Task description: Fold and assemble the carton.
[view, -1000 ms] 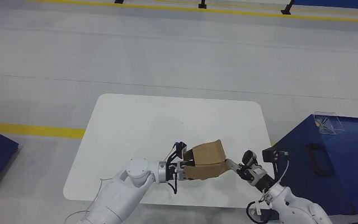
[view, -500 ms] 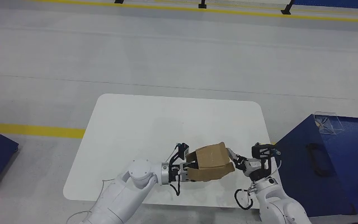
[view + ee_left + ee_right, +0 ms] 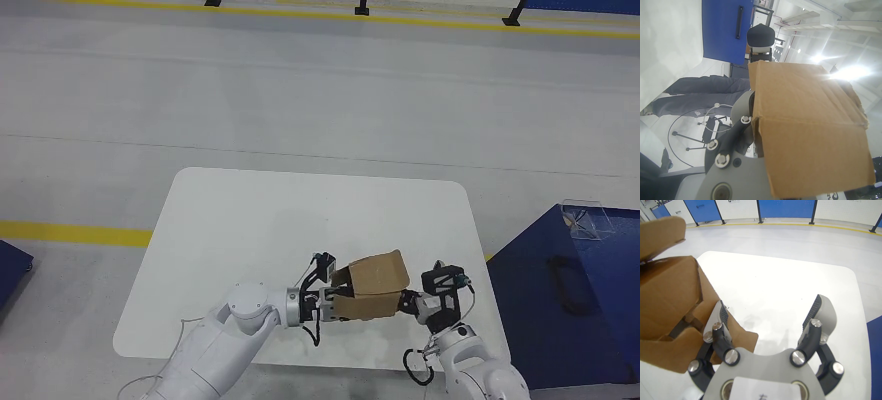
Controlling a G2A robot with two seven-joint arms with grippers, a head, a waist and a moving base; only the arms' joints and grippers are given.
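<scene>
Two grippers meet at one brown carton (image 3: 370,283), which lies tilted over the near part of the white table (image 3: 250,220), between the pair.

The left gripper (image 3: 328,290) has its fingers clamped on the end of the carton nearest to it. In the left wrist view one grey finger (image 3: 741,108) lies flat against the outside of a cardboard wall, and the wall's raw edge runs just past its tip. The partner finger is hidden behind the panel. From those fingers the carton stretches away as a broad folded face with a crease across it and a frayed far corner.

The right gripper (image 3: 770,300) stands with its fingers spread wide, with only a corner of a carton flap showing between the ribbed pads and tabletop beyond. The carton lies mostly outside that gap, on the side toward the left arm. One right finger (image 3: 723,315) touches the carton with its back: a lower flap presses along its outer face and reaches down past its knuckle. Just beyond that fingertip the carton's open end shows notched flaps overlapping loosely, with a dark slot between them. An upper flap juts out higher, well clear of both fingers. The other right finger (image 3: 826,311) stands over the table, apart from the cardboard.
</scene>
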